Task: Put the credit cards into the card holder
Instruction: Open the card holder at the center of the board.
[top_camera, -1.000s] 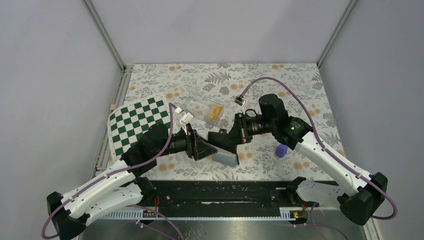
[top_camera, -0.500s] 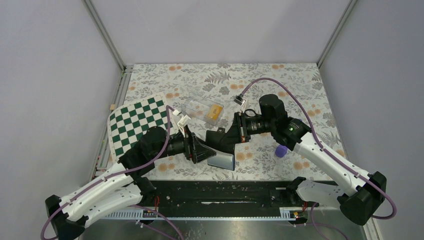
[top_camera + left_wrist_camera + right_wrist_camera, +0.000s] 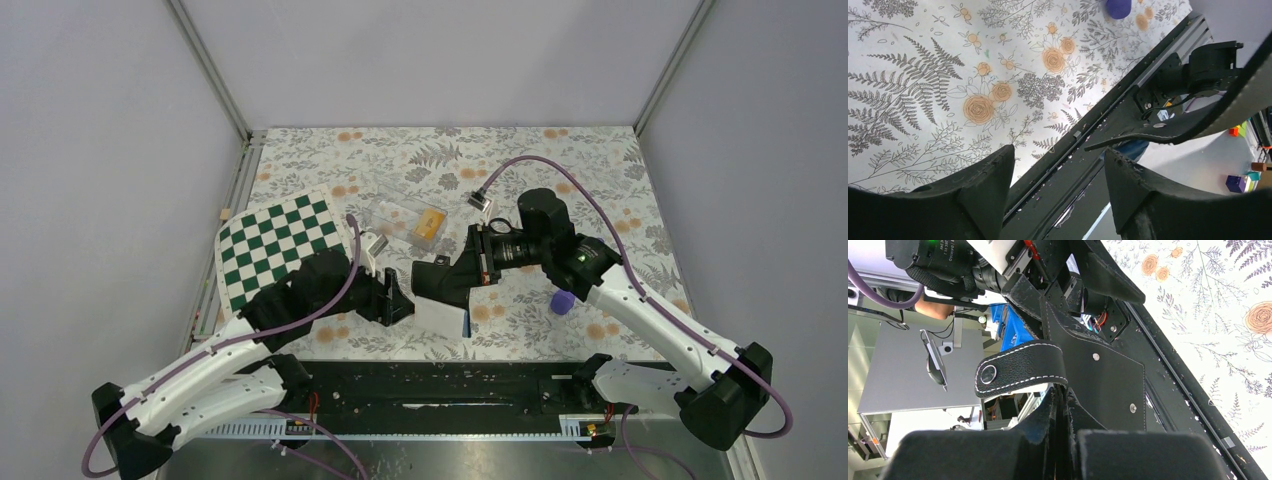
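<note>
Your right end effector (image 3: pixel 1063 405) is clamped on the card holder (image 3: pixel 1098 382), pinching the black leather at its edge and carrying it above the near middle of the table (image 3: pixel 600 170). The holder hangs open, its pale blue-grey inside facing up toward the top camera and its snap tab (image 3: pixel 1018 367) curling out to one side. Your left end effector (image 3: pixel 1059 155) sits just beside the holder on the left with its jaws apart and nothing between them; in its own view the holder's edge shows off to the right, not between the fingers. On the left of the table lies a green-and-white checkered board (image 3: pixel 275 245). Behind the two end effectors stands a clear plastic box (image 3: pixel 395 212), and one orange-yellow credit card (image 3: pixel 432 222) lies inside it at the right end, well apart from the holder. A purple cylinder (image 3: pixel 562 301) rests on the table beside your right arm. White lettering on a joint motor (image 3: pixel 943 255) in the right wrist view is cut off, so you cannot read it.
</note>
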Robot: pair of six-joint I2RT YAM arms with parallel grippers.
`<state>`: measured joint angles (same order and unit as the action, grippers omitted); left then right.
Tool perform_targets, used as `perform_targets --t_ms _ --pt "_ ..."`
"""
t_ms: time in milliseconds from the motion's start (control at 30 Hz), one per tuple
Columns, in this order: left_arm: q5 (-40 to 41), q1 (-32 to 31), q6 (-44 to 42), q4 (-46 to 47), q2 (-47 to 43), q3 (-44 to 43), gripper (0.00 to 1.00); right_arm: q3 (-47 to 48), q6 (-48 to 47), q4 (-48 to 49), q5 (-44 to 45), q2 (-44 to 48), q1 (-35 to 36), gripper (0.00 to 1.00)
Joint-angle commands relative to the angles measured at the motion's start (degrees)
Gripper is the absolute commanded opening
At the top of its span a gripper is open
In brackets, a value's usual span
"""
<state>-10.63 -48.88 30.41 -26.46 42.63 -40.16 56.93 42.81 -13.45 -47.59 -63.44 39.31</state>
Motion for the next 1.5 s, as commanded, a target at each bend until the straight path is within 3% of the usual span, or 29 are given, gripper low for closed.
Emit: perform_targets --t_ms 0,433,867,1267,1467 --pt "1.23 0.02 -0.86 0.69 1.09 -2.80 0.65 0.67 0.04 1.09 -0.95 -0.20 -0.29 0.00" --pt "-10.88 0.02 0.24 12.01 -3.33 -0.40 0.54 0.74 -0.84 -0.26 -0.72 -1.24 -0.30 0.00" --pt "-12.60 0.02 3.59 20.83 -3.96 2.23 0.55 0.65 -0.45 -0.10 -2.13 -1.41 -0.34 0.00" --pt "-14.83 0.04 1.75 18.98 -6.15 1.98 0.66 1.73 0.76 -0.07 -2.06 -1.86 -0.33 0.00" --pt "-11.24 0.02 0.16 14.25 -6.48 1.24 0.70 1.87 0.88 -0.09 -2.24 -2.26 -0.31 0.00"
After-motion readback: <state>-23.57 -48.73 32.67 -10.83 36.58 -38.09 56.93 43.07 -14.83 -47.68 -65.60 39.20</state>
